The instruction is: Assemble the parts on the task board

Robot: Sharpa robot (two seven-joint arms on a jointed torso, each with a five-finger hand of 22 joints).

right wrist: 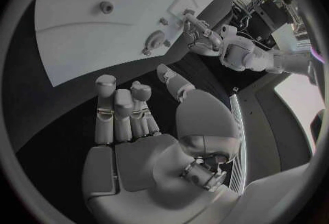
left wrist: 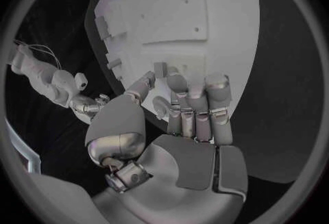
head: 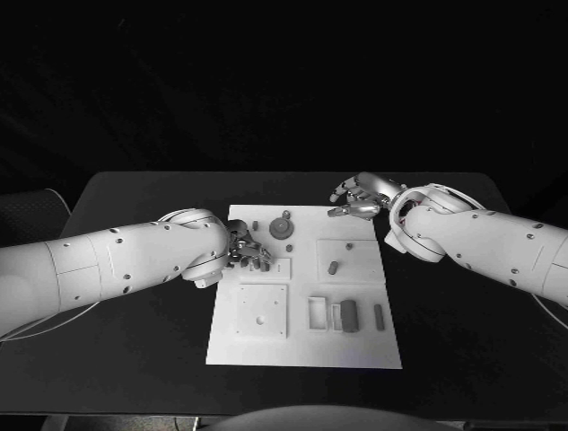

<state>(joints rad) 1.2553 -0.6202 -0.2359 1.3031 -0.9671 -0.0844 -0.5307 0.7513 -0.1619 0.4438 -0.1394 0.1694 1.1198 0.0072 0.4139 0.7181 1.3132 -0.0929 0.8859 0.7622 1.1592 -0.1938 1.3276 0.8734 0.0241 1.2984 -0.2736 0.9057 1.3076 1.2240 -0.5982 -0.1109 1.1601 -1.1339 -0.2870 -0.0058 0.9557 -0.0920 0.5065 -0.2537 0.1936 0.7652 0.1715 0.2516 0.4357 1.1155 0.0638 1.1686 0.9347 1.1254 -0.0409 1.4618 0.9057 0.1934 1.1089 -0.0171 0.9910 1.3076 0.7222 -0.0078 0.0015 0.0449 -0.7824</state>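
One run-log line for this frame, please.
left robot hand: at task board left edge, holding a small block | right robot hand: off board's far right corner, empty | other parts: lying on board

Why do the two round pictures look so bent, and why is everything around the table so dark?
Wrist views: fisheye lenses bow the task board edges and enlarge the left hand and right hand. Head view: light falls on the white board and arms; the black table and background swallow the rest.

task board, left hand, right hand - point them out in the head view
task board [head: 303, 346]: head view, bare near end
left hand [head: 248, 253]: head view, fingers over the board
right hand [head: 360, 196]: head view, middle
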